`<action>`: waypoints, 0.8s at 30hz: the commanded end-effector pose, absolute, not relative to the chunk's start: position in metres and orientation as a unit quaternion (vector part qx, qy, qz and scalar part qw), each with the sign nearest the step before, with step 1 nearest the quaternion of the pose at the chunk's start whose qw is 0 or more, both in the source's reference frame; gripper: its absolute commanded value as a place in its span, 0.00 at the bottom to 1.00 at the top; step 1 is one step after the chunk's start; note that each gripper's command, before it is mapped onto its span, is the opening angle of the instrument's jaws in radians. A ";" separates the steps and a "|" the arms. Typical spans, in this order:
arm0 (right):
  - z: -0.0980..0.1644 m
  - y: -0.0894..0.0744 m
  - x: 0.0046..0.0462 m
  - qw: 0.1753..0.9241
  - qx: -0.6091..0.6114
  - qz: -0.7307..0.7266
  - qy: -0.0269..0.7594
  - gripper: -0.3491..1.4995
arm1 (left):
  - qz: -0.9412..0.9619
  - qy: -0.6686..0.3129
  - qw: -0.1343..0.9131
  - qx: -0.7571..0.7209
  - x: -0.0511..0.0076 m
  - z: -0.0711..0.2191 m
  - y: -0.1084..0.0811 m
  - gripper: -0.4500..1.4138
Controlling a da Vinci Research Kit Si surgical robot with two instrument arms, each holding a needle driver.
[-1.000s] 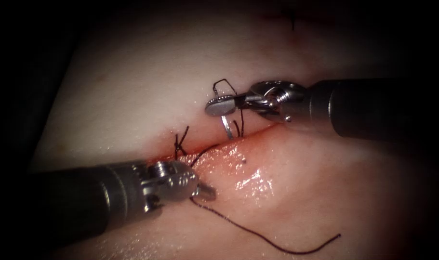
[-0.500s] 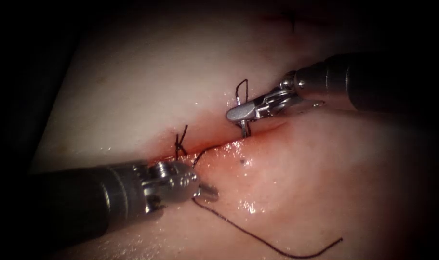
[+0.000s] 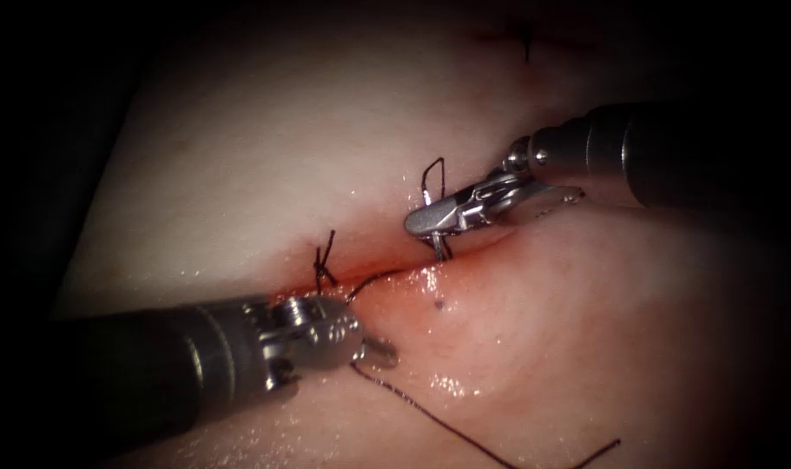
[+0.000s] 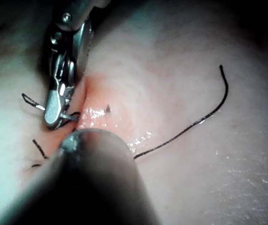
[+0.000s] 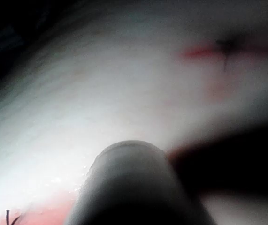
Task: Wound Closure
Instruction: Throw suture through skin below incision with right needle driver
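**Needle at the cut edge, slack thread near the left tool**

At far left we see the left tool point(image 3: 360, 343) lying low on the tissue point(image 3: 239, 156), jaws closed and, as far as we can judge, on the thread point(image 3: 430, 415) where it runs out of the cut point(image 3: 386, 274) and trails loose towards the right. Just above it stands a tied stitch point(image 3: 324, 260) with short ends. If that tool drags, we think the thread could saw at the cut's edge or tug the stitch.

Further right, the right tool point(image 3: 425, 221) has its jaws clamped on the needle point(image 3: 438, 246), whose lower end sits at the cut's lower lip; how deep it goes we cannot tell. A thread loop point(image 3: 431, 178) arches above the jaws. A twist here might tear the lip, or snag the loop.
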State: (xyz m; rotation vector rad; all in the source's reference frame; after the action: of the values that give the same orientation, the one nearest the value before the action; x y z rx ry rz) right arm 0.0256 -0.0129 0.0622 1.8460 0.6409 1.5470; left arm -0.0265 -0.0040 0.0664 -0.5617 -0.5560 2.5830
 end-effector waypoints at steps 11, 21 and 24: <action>0.060 -0.015 0.0264 0.291 0.726 0.582 0.220 0.00 | 0.933 -0.200 0.218 -0.204 -0.0271 0.067 -0.004 0.00; 0.060 -0.015 0.0255 0.284 0.702 0.615 0.220 0.00 | 0.933 -0.201 0.219 -0.202 -0.0272 0.067 -0.003 0.00; 0.061 -0.014 0.0256 0.333 0.660 0.602 0.302 0.83 | 0.930 -0.194 0.225 -0.215 -0.0277 0.066 -0.003 0.00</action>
State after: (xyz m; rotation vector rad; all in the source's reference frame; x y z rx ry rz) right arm 0.0246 -0.0137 0.0607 1.7066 0.8253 1.5769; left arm -0.0273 -0.0036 0.0650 -0.5889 -0.5354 2.5680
